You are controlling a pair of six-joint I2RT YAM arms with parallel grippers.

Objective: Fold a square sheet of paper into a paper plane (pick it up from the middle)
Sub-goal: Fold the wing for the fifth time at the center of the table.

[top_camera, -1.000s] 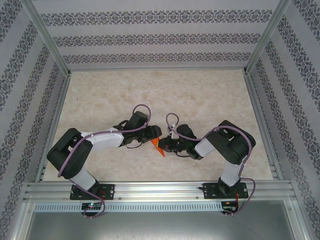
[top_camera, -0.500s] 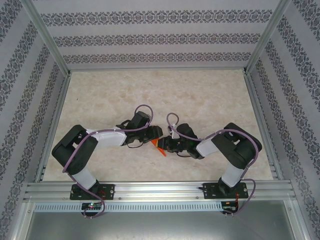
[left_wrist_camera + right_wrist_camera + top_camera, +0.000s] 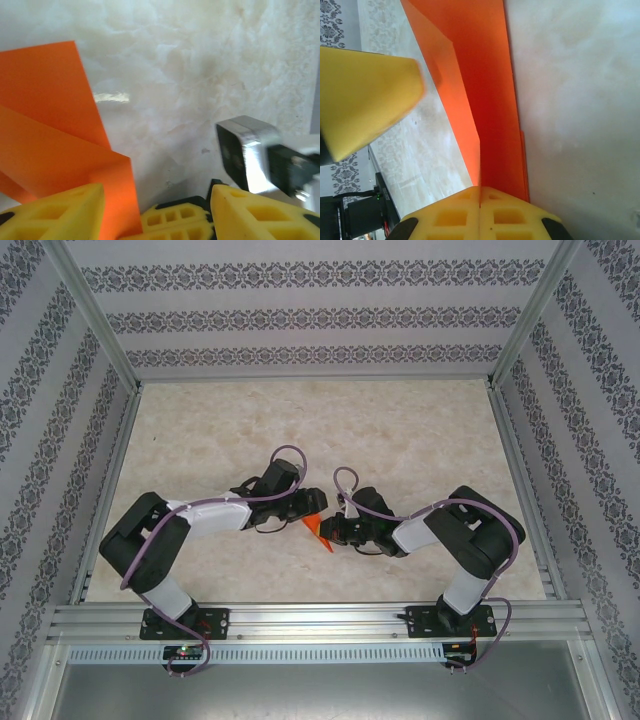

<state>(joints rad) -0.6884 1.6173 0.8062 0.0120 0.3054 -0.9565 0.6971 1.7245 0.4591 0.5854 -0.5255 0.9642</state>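
Near the 6 o'clock side of the surface [image 3: 400,430], midway between the two arms, the orange sheet [image 3: 318,533] sits already creased into a narrow pointed shape, not yet a finished plane. The right claw [image 3: 480,195] has its jaws pressed fully together. An upright fold of the sheet runs straight into the seam between its pads, so I read it as pinching that crease. The left claw [image 3: 155,195] stands roughly half open with nothing between its jaws. The folded layers lie at its 9 o'clock, just beside or under one finger, and I cannot tell whether they touch.

This paper is feather-light and thin. It is limp away from a crease and stiff only along a fold. I expect it to slide on the smooth surface, buckle if pushed edge-on, and crumple or tear under a hard tug. I judge the safest hold to be on a doubled crease near the middle, never a single loose corner.

Against the earlier overhead pictures, the sheet sits in almost the same spot. The left arm's wrist has barely moved, and the right arm's elbow has swung out toward 3 o'clock.
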